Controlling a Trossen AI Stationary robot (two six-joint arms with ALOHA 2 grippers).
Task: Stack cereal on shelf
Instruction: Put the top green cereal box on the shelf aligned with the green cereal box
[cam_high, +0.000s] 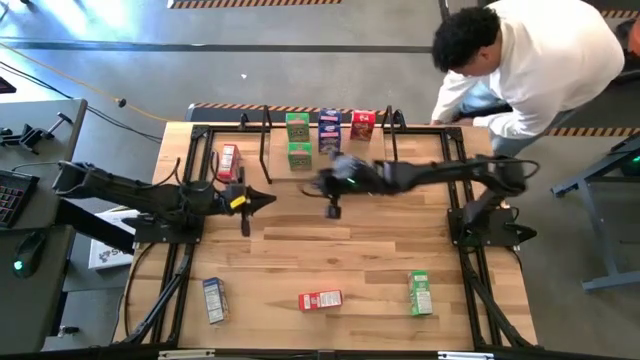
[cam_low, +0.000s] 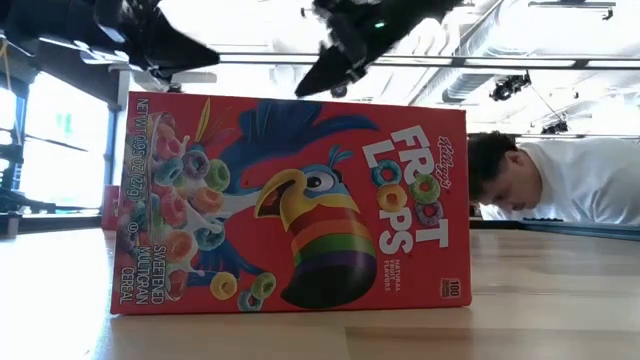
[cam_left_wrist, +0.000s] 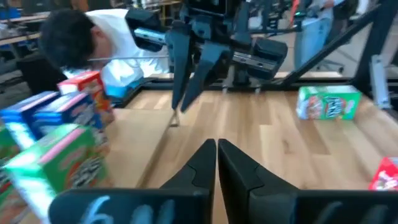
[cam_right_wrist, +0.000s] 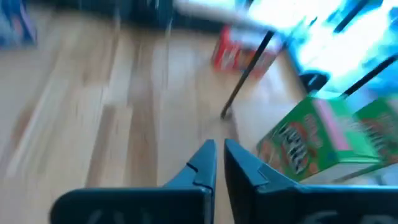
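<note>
The shelf (cam_high: 420, 150) lies along the table's far side, with black hoops at both ends. On it stand two green cereal boxes (cam_high: 298, 140), two blue ones (cam_high: 329, 130) and a red one (cam_high: 362, 124). Another red box (cam_high: 229, 162) lies by the left hoops. My left gripper (cam_high: 268, 200) is shut and empty, level over the table in front of the shelf's left part; its own view shows it too (cam_left_wrist: 216, 155). My right gripper (cam_high: 333, 208) points down in front of the green boxes, shut and empty; both wrist views show it (cam_left_wrist: 178, 106) (cam_right_wrist: 217, 158).
Three boxes lie near the table's near edge: blue (cam_high: 214, 300), red (cam_high: 320, 299) and green (cam_high: 420, 293). The red one fills the low view (cam_low: 290, 200). A person in a white top (cam_high: 540, 60) leans over the far right corner.
</note>
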